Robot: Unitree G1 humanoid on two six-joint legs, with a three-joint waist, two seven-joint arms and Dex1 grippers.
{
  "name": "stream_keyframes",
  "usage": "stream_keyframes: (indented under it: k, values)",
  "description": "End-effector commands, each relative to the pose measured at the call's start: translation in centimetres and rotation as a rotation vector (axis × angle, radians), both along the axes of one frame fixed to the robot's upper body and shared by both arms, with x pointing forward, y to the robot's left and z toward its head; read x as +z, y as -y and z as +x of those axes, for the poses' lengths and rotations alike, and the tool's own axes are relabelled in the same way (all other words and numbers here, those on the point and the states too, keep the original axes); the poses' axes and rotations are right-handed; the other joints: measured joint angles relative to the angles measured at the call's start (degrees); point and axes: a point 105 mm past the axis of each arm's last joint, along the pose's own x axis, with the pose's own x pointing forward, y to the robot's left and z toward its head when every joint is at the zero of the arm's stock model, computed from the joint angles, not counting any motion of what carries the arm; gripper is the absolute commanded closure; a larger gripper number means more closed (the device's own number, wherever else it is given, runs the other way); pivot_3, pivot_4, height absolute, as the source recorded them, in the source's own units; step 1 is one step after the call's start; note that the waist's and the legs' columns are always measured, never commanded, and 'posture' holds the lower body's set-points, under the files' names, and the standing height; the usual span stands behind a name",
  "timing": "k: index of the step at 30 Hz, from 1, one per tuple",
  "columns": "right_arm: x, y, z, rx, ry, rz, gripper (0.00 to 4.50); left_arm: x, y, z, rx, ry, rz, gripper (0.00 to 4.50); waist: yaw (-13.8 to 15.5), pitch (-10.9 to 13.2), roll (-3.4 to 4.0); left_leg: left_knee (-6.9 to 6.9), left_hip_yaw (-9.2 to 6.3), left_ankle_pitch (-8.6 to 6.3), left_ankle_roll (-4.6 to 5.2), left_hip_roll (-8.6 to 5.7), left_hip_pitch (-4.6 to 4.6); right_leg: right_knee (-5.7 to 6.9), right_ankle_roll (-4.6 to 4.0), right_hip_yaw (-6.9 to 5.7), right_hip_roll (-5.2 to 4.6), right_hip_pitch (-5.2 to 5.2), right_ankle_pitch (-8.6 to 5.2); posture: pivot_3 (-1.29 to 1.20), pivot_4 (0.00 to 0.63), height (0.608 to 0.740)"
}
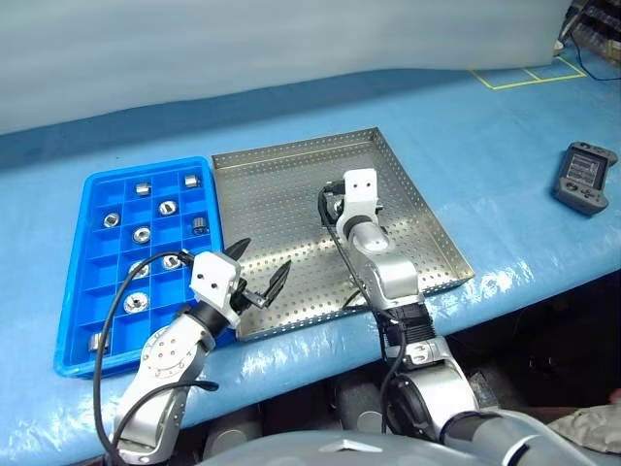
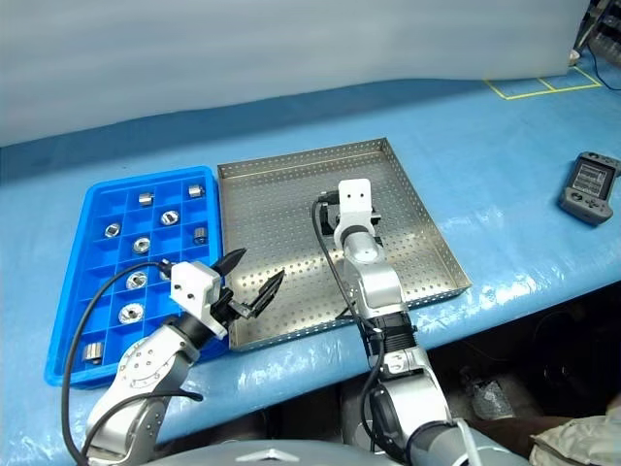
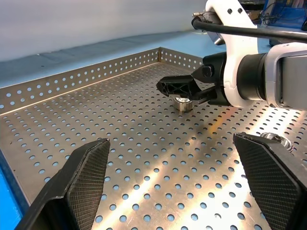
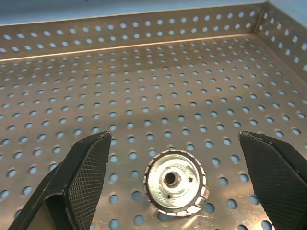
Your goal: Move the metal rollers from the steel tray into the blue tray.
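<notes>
- Fingers (image 4: 86, 177) of our right gripper (image 4: 175, 184) stand wide apart over the steel tray (image 1: 291, 175), with one metal roller (image 4: 175, 181) lying between them on the perforated floor, its holed face turned up; we touch it with neither finger.
- Seen from the left wrist, that same roller (image 3: 183, 103) sits just beneath the right gripper's black tips, near the middle of the steel tray.
- Our left gripper (image 1: 260, 272) is also spread open and holds nothing; it hangs over the near left corner of the steel tray, just beside the tray's edge that meets the blue tray (image 1: 89, 189).
- A second roller (image 3: 278, 140) shows at the edge of the left wrist view, on the steel tray's floor close to one left finger; we cannot tell whether they touch.
- The blue tray lies to the left of the steel tray, the two long sides touching or nearly so.
- Several rollers (image 1: 142, 234) already sit in the blue tray's square compartments, one to a compartment, mostly in the columns nearer the steel tray and toward the far end; one more (image 1: 98, 342) lies in the near outer corner, away from the steel tray.
- Both trays rest on a table covered in blue sheet (image 1: 485, 136).
- Well to the right of the steel tray, a dark handheld controller (image 1: 585, 178) lies on that sheet.
</notes>
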Motion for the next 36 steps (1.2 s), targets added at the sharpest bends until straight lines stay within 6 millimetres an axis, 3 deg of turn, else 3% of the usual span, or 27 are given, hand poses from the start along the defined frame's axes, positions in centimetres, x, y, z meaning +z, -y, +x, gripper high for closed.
stream_keyframes:
  k: [1, 8, 36]
  values:
    - [0.8, -0.9, 0.5, 0.020, 0.033, 0.020, 0.02, 0.7, 0.1, -0.2, 0.002, 0.036, -0.003, 0.00, 0.0, 0.0, 0.00, 0.00, 0.01, 0.00, 0.00, 0.00, 0.01, 0.00, 0.00, 0.01, 0.00, 0.00, 0.00, -0.04, 0.150, 0.740]
    - [-0.3, -1.7, 0.5, 0.057, 0.011, -0.007, 0.02, 0.8, 0.0, -0.3, 0.023, 0.036, -0.005, 0.00, 0.3, 0.0, 0.00, -0.02, 0.07, -0.01, 0.01, 0.00, 0.04, 0.00, 0.03, 0.08, 0.01, 0.00, 0.02, -0.02, 0.150, 0.740]
    - [-0.7, -1.4, 0.4, 0.057, 0.001, -0.027, 0.02, 0.9, 0.1, -0.5, 0.041, 0.030, -0.013, 0.00, 1.5, 0.0, 0.00, -0.02, 0.11, -0.01, 0.01, 0.00, 0.05, 0.00, 0.05, 0.11, 0.01, 0.00, 0.03, -0.01, 0.150, 0.740]
